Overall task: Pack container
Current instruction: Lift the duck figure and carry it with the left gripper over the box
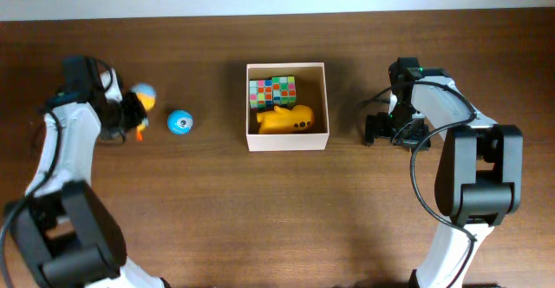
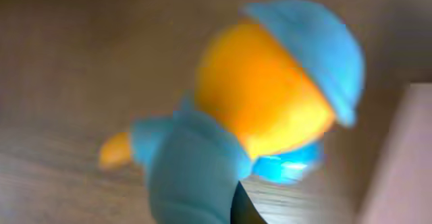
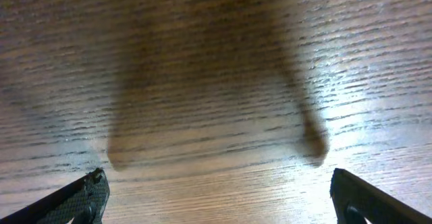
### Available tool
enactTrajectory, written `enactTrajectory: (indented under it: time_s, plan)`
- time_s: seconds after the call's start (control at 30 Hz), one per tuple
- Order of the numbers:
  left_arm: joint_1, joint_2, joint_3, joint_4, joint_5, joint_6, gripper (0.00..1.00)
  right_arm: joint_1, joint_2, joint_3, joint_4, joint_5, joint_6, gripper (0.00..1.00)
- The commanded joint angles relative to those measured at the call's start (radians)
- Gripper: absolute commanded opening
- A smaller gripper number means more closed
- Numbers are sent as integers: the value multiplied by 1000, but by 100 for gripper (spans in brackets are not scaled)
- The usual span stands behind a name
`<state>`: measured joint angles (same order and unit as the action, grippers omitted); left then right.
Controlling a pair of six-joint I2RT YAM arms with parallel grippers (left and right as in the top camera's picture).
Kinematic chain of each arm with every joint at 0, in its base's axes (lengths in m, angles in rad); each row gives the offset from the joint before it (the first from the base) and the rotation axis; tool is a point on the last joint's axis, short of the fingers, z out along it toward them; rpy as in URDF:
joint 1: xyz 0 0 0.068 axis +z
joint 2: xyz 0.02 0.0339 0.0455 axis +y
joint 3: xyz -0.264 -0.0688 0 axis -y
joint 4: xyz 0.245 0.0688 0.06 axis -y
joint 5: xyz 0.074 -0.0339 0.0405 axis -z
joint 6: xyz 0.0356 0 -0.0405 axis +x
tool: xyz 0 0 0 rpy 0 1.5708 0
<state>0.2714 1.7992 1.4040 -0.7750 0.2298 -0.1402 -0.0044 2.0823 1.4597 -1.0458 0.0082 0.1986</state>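
The container [image 1: 288, 140] stands at the table's middle, white-walled with a tan inside. In it lie a multicoloured cube [image 1: 272, 91] and a yellow toy [image 1: 286, 120]. My left gripper [image 1: 130, 112] is at the far left, shut on a toy figure [image 1: 142, 95] with an orange head, blue cap and blue body. That figure [image 2: 263, 96] fills the left wrist view, and the fingers are mostly hidden behind it. A blue ball [image 1: 179, 122] lies on the table between this gripper and the container. My right gripper [image 1: 392, 133] is open and empty, right of the container; its view [image 3: 223, 200] shows only bare wood.
The brown wooden table [image 1: 286, 210] runs to a pale wall at the back. A pale blurred edge [image 2: 405, 163] shows at the right of the left wrist view. Both arm bases stand at the front corners.
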Motion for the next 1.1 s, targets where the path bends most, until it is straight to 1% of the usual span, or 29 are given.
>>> enactTrajectory:
  time_s: [0.0,0.13,0.2,0.23,0.43,0.53,0.7,0.9,0.97,1.07]
  plan:
    - [-44,-149,78,-19,121,139,2,-4,-11,-3,0,15,-7,99]
    - [-120,-249,87,-11,173,226,2,-4,-11,-3,0,15,-7,99]
    - [-179,-287,87,-11,195,294,2,-4,-11,-3,0,15,-7,99]
    - [-228,-304,87,-11,203,333,2,-4,-11,-3,0,15,-7,99]
    - [-456,-286,84,-9,203,508,2,-4,-11,-3,0,15,-7,99]
    - [-543,-243,84,17,199,551,2,-4,-11,-3,0,15,-7,99]
    - [-628,-134,84,84,189,545,2,-4,-11,-3,0,15,-7,99]
    - [-665,20,84,178,189,420,2,-4,-11,-3,0,15,-7,99]
    - [-673,58,84,201,190,398,2,-4,-11,-3,0,16,-7,99]
    - [-688,100,84,241,189,398,2,-4,-11,-3,0,15,-7,99]
